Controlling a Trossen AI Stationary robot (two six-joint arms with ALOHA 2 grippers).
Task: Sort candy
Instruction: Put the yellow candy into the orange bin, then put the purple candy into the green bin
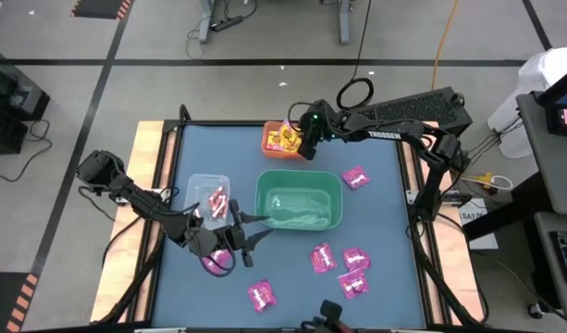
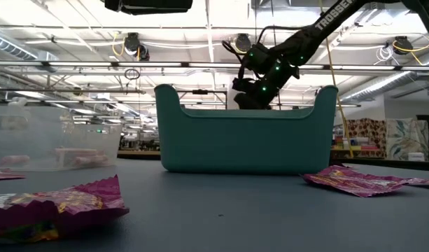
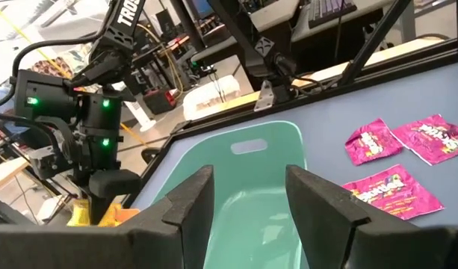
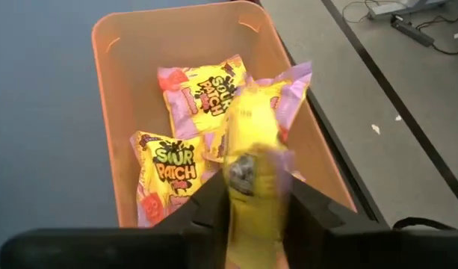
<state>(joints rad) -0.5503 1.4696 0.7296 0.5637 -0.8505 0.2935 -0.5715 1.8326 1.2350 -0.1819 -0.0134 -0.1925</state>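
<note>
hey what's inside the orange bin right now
The orange bin holds yellow candy packets lying flat. The right gripper hangs above it with another yellow packet between its fingers, hiding part of the bin's floor, so a full count isn't possible.

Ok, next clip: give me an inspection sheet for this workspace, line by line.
Surface: dark blue table top with a wooden rim.
Job's things: yellow packets lie in the orange bin; pink-white sticks lie in the clear plastic bin; magenta-pink square packets lie loose on the table; the green bin holds nothing seen.
Clutter: nothing seen.
Grippers: right gripper hangs over the orange bin with a yellow packet between its fingers; left gripper is open and empty, facing the green bin.
Cables: a yellow cable runs across the floor.
Surroundings: grey floor with black tape lines, open workshop behind.
</note>
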